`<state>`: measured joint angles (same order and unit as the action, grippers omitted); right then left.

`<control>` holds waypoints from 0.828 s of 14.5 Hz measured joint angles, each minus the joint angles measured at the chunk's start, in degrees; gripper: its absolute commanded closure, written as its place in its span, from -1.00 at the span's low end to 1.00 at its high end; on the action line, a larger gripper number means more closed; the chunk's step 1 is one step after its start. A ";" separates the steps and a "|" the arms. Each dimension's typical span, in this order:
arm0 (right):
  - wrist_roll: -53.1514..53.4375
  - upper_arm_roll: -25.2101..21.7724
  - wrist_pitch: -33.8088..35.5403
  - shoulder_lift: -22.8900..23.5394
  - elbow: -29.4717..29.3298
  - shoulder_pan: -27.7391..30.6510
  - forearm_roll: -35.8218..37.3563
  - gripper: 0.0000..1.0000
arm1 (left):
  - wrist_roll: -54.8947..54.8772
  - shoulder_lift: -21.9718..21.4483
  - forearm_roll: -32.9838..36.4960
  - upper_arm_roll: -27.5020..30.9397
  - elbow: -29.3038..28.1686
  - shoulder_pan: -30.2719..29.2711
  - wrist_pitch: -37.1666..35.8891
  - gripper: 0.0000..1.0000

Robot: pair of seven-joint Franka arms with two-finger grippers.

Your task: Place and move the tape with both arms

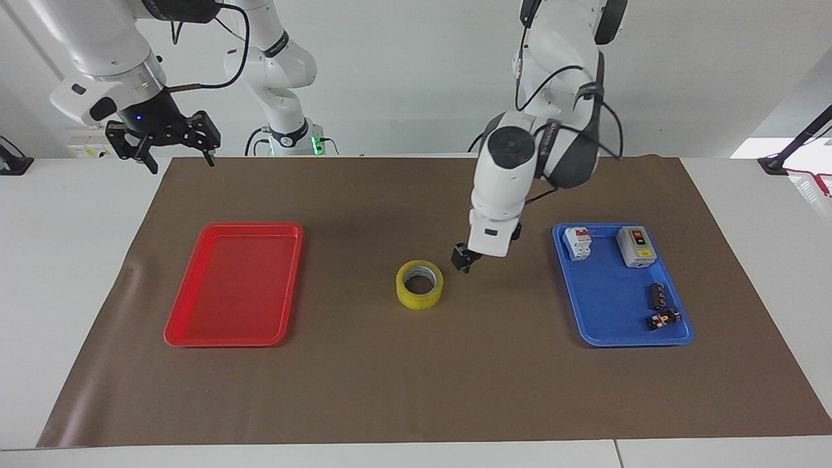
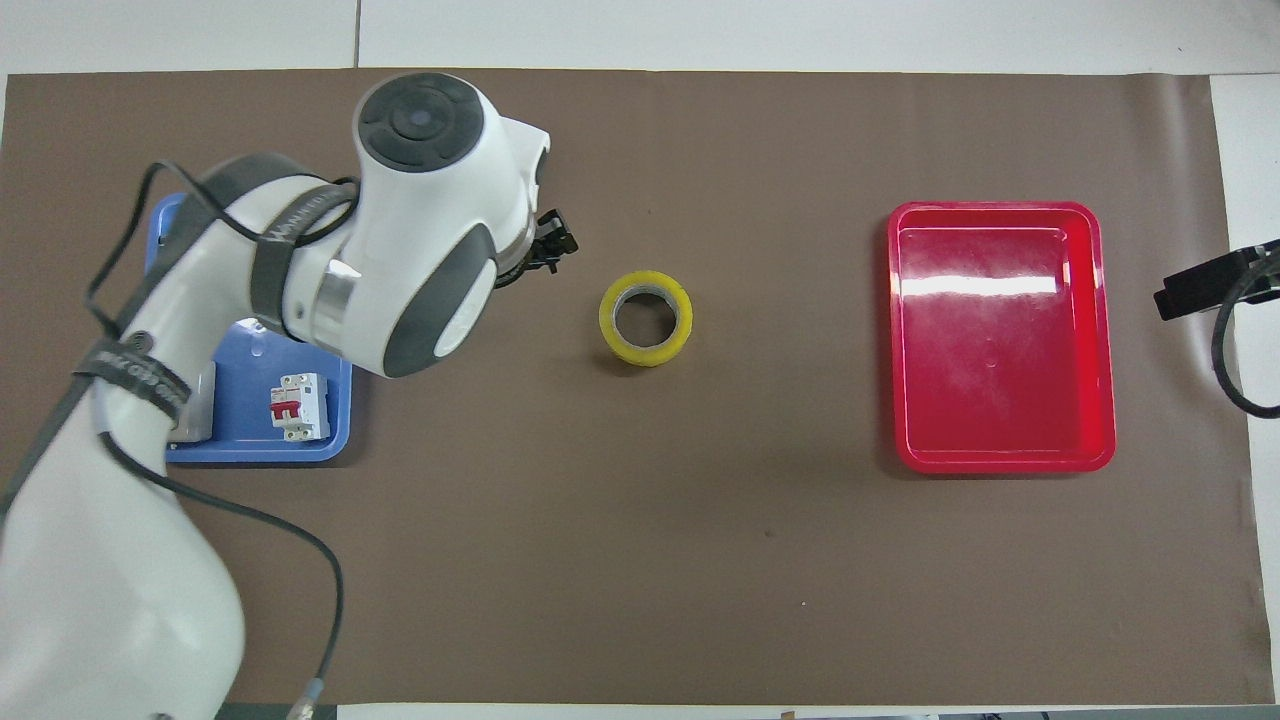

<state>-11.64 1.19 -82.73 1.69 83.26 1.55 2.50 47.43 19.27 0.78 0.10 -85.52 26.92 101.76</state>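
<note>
The yellow tape [image 1: 420, 284] lies flat on the brown mat at the table's middle, its grey core facing up, and it also shows in the overhead view [image 2: 646, 318]. Nothing touches it. My left gripper [image 1: 462, 259] hangs empty in the air beside the tape, over the mat between the tape and the blue tray, and it also shows in the overhead view [image 2: 553, 245]. My right gripper [image 1: 181, 165] is open and empty, and waits raised over the mat's corner at the right arm's end. Only a dark part of it shows in the overhead view [image 2: 1200, 287].
A red tray [image 1: 234, 286] lies bare toward the right arm's end of the table. A blue tray [image 1: 604, 322] toward the left arm's end holds a breaker [image 1: 578, 242], a grey switch box [image 1: 636, 246] and small black components [image 1: 658, 305]. The left arm covers much of that tray from above.
</note>
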 measured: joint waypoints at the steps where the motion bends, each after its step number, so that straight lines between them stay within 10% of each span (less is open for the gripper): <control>1: 0.00 0.13 -1.31 -0.08 0.54 -0.07 0.00 -1.00 | -4.79 -2.35 0.00 0.11 -0.03 -2.79 -2.87 -1.00; 6: 5.81 0.35 -12.16 1.06 7.18 -6.89 -0.64 -1.00 | -27.68 -11.03 -0.01 0.42 -2.89 -16.01 -9.66 -1.00; 12: 22.06 0.57 -30.81 13.41 11.73 -20.79 -0.61 -1.00 | -44.74 -16.88 -0.01 0.44 -8.59 -22.09 -12.44 -1.00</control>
<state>10.42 1.76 -113.54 15.10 94.99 -19.24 1.89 2.69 2.39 0.77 0.55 -94.12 4.83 89.33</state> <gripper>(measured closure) 0.000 0.000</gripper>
